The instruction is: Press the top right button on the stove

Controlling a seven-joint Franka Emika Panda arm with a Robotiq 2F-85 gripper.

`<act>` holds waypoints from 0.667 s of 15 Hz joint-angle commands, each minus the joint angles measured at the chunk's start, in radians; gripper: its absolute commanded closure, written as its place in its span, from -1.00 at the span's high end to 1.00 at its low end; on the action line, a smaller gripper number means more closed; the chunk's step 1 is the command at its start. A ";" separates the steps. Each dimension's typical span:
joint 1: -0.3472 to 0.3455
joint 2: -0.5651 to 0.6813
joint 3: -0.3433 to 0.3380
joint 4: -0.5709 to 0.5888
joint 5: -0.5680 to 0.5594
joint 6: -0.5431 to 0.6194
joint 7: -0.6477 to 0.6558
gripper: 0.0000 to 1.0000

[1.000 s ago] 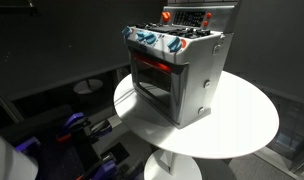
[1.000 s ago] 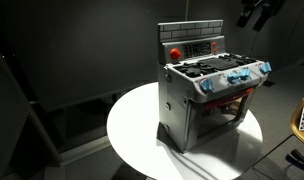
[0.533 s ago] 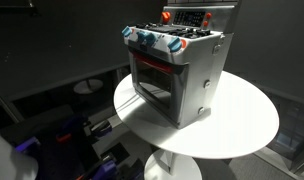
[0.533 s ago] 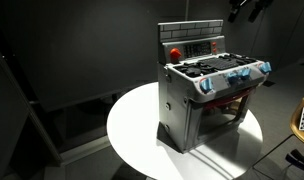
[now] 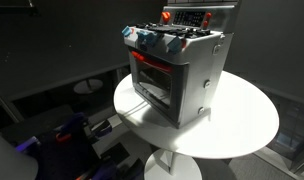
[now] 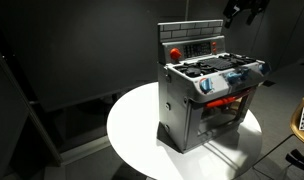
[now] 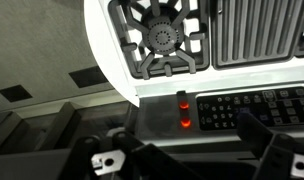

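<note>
Small silver-grey toy stove [image 5: 187,80] [image 6: 192,105] is sitting upright near the middle of the round white table [image 5: 242,125] [image 6: 132,130] in both exterior views. Its door handle [image 5: 152,72] is red, and a row of blue-and-red knobs [image 5: 157,40] is running along the front top edge.

Black robot gripper [image 6: 244,12] is hanging in the air at 1 o'clock from the stove in an exterior view. It is above the raised back panel [image 6: 192,40] and apart from it.

Wrist view is looking down on the stove [image 7: 152,115]:
- black burner grate [image 7: 162,40] at 12 o'clock
- ribbed griddle [image 7: 254,30] at 1 o'clock
- upper red button [image 7: 182,100] and lower red button [image 7: 184,123] glowing near centre, stacked
- dark keypad panel [image 7: 252,108] at 3 o'clock of them

Gripper [image 7: 192,158] is coming in at 6 o'clock. Its fingers [image 7: 107,160] are spread wide and gripping nothing.
</note>
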 commanded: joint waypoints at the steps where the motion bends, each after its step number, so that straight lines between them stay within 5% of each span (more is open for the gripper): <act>1: -0.003 0.080 -0.024 0.072 -0.067 0.010 0.071 1.00; 10: 0.021 0.209 -0.091 0.159 -0.099 0.011 0.122 1.00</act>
